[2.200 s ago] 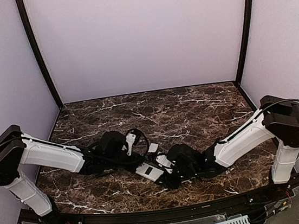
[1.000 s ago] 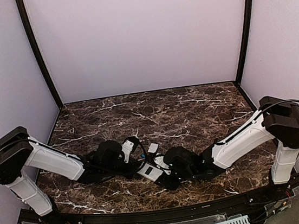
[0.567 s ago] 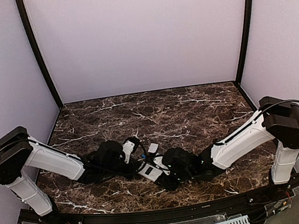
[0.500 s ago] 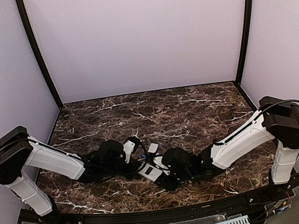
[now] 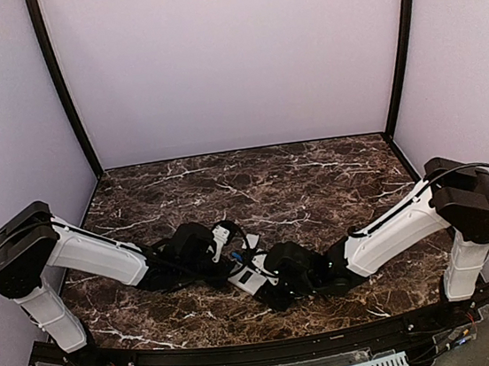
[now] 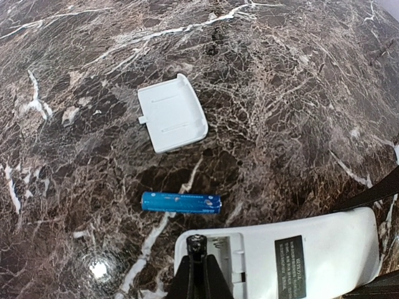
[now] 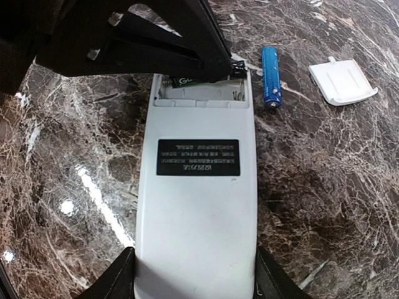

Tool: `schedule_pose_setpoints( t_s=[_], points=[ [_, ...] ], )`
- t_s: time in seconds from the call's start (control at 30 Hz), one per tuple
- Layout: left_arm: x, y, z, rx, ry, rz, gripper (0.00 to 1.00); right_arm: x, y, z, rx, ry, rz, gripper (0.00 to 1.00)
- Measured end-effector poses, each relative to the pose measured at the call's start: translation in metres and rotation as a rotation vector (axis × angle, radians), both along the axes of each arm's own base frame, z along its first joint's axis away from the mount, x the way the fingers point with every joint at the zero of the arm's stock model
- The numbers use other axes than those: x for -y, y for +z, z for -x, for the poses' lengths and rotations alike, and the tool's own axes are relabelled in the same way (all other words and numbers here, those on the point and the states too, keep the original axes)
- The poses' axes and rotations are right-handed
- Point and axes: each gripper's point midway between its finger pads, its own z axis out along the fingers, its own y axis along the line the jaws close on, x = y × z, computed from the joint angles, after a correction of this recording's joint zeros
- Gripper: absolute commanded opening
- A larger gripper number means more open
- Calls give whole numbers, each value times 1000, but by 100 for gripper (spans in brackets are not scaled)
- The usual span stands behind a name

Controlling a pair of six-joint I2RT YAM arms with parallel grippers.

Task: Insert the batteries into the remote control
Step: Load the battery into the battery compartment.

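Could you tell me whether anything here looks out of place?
The remote control lies face down with its compartment open; its cover and one blue battery lie loose on the table near it. Nothing looks damaged.

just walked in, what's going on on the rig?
The right gripper clamps the remote, back up, on the table. The left gripper, shut, is at the open battery bay, where one battery seems to sit already. A second battery lies loose beside the remote, the cover beyond it.
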Motion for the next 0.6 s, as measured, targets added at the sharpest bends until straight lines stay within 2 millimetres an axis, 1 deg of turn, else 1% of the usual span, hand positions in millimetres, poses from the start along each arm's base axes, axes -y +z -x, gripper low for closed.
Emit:
schedule_pose_setpoints(
  t_s=[0.6],
  points=[
    [3, -4, 6, -33, -24, 5, 0, 3, 0, 0, -2, -21, -7, 0]
  ],
)
